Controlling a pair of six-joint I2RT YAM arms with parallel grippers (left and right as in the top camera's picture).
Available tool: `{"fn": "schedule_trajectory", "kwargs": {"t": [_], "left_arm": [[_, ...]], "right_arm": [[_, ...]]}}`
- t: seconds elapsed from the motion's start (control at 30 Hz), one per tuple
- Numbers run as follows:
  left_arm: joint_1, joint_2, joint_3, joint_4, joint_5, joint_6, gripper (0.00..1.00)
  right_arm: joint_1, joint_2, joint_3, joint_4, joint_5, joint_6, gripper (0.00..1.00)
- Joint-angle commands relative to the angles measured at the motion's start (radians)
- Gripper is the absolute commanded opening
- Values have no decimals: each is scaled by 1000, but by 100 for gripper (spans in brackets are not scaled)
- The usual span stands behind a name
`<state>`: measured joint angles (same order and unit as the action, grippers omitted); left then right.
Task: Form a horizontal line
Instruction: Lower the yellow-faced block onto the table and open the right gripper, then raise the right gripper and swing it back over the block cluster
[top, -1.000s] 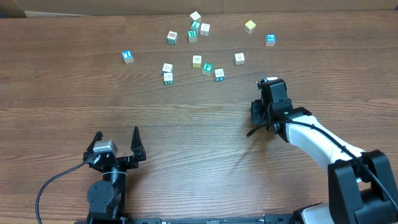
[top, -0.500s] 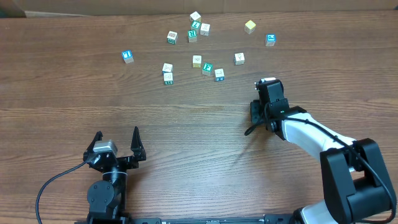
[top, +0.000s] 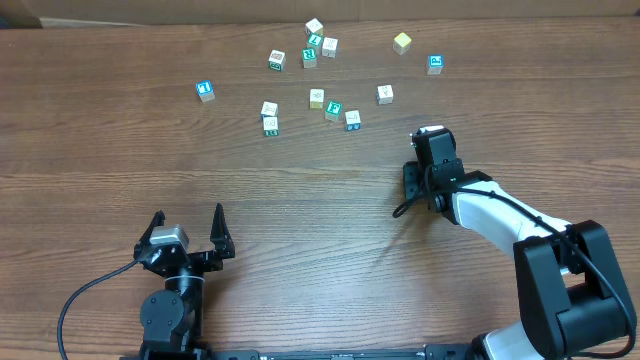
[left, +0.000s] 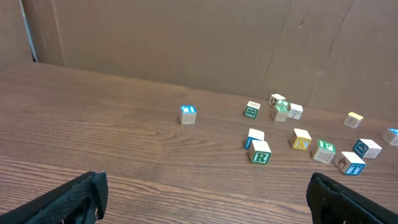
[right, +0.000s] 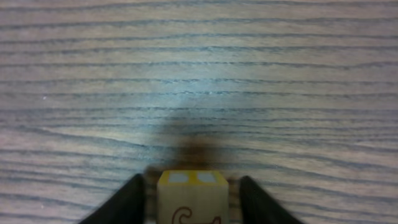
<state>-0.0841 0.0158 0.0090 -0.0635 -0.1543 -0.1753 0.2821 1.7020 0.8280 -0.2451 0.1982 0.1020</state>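
I find the overhead view bright and evenly lit, sharp across the table (top: 100, 200), with only a faint soft shadow beside the right arm (top: 490, 215). The left wrist view is clear into the distance, but its own fingers (left: 68, 205) are dark and blurred in the bottom corners. The right wrist view shows a pale sheen on the wood grain and a dim smudge of shadow above the close, soft-focused cube (right: 191, 199).

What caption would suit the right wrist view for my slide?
A cream wooden cube sits on the wood-grain table between the open black fingers of the right gripper.
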Motion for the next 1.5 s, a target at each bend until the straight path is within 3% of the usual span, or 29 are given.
{"fn": "schedule_trajectory", "kwargs": {"t": [0.0,0.03,0.2,0.37,0.4,0.53,0.67,0.77,0.97,1.23,1.47], "left_arm": [[5,-10,-4,0,-2,22,100],[5,-10,-4,0,-2,22,100],[5,-10,-4,0,-2,22,100],[5,-10,-4,0,-2,22,99],[5,-10,-4,0,-2,22,99],[5,-10,-4,0,-2,22,100],[5,-10,-4,0,-2,22,100],[5,-10,-4,0,-2,22,100],[5,-10,-4,0,-2,22,100],[5,-10,-4,0,-2,22,100],[5,-10,-4,0,-2,22,99]], "right_arm": [[-3,9,-4,12,11,1,50],[-3,9,-4,16,11,1,51],[-3,3,38,55,11,-3,81],[-3,-32,213,-36,10,-11,93],[-3,-36,271,-82,7,-10,100],[-1,-36,417,-195,-53,-8,100],[-1,-36,472,-188,-231,5,100],[-1,-36,477,-152,-317,13,92],[-3,-36,518,-183,-312,27,78],[0,-36,763,-338,-312,32,78],[15,19,768,-336,-312,58,78]]}}
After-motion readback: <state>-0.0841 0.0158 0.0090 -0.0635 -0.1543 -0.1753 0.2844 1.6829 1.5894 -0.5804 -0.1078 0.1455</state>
